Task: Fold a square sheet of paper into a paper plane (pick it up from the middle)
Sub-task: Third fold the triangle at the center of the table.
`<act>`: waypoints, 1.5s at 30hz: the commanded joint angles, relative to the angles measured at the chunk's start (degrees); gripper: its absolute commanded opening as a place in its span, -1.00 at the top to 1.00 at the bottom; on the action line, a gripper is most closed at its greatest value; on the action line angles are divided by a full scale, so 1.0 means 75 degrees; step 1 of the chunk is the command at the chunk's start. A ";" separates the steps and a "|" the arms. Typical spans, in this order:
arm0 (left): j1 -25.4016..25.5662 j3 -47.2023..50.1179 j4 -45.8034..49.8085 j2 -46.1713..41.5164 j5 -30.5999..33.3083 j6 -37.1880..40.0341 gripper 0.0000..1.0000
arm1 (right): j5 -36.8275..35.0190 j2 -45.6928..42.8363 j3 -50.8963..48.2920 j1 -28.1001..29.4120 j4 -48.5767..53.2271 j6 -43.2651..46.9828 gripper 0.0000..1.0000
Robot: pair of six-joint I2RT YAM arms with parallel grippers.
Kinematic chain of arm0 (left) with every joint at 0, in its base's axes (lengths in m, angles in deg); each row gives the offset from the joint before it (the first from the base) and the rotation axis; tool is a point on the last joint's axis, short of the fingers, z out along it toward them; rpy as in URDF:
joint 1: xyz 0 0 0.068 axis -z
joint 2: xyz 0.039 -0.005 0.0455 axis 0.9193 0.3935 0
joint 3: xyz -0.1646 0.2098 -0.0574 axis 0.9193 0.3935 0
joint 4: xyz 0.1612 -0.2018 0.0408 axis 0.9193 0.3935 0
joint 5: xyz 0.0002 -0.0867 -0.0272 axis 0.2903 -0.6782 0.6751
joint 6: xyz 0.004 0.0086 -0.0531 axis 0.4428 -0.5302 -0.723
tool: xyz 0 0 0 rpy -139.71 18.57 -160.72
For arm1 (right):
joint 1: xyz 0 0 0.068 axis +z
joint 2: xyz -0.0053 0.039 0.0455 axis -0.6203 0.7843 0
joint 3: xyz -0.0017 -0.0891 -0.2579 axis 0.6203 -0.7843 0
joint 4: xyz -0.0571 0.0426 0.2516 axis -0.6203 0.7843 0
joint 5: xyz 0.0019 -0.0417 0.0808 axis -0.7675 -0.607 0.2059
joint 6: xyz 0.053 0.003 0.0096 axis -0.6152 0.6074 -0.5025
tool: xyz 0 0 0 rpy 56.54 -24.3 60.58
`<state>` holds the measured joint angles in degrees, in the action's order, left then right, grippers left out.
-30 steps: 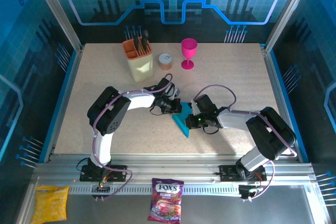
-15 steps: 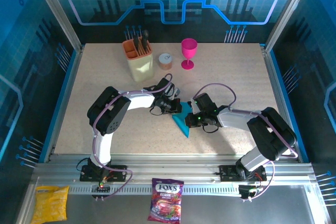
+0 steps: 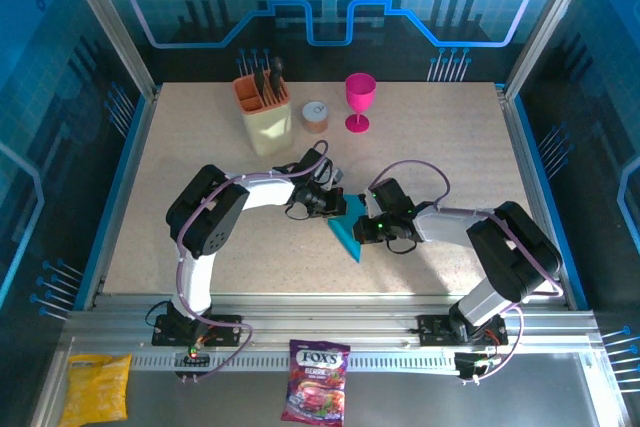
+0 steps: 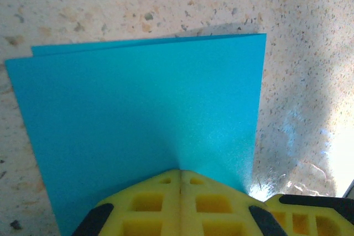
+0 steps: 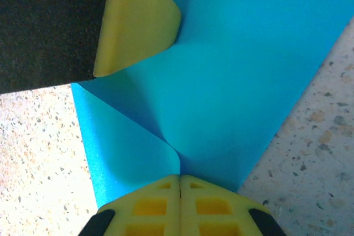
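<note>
Counter (image 3: 200,147) carries the square sheet of paper (image 3: 347,232) at mid-area, doubled over, long axis running near-to-far btwn the two arms. Left pincer (image 4: 180,172) is clamped shut on its left edge, right pincer (image 5: 180,178) shut on the opposite edge w/ paper buckling up. Both are equally near, sheet straight ahead of each tip.

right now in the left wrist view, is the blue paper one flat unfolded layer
No, the square sheet of paper is doubled over: a second layer's edge peeks out just behind its top left edge.
</note>
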<state>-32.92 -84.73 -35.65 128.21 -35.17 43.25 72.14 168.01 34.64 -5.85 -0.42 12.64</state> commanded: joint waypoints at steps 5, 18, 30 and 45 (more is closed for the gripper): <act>-0.0091 -0.0029 0.0723 -0.0456 0.0411 0.0125 1.00 | -0.0050 0.0309 -0.0256 -0.0137 -0.0067 -0.0025 1.00; 0.0080 0.0949 0.0188 -0.1864 -0.0050 -0.0270 0.97 | -0.0039 0.0411 -0.0337 -0.0137 -0.0107 -0.0031 1.00; 0.0412 0.1510 -0.0403 -0.1950 -0.0201 -0.0465 1.00 | -0.0015 0.0527 -0.0315 -0.0137 -0.0096 0.0026 1.00; 0.0389 0.1432 -0.0368 -0.1447 0.0146 -0.0126 1.00 | -0.0004 0.0589 -0.0236 -0.0137 -0.0045 0.0056 1.00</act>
<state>-29.90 -73.80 -38.47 116.61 -35.06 40.67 74.04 169.85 33.97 -6.18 -5.45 12.66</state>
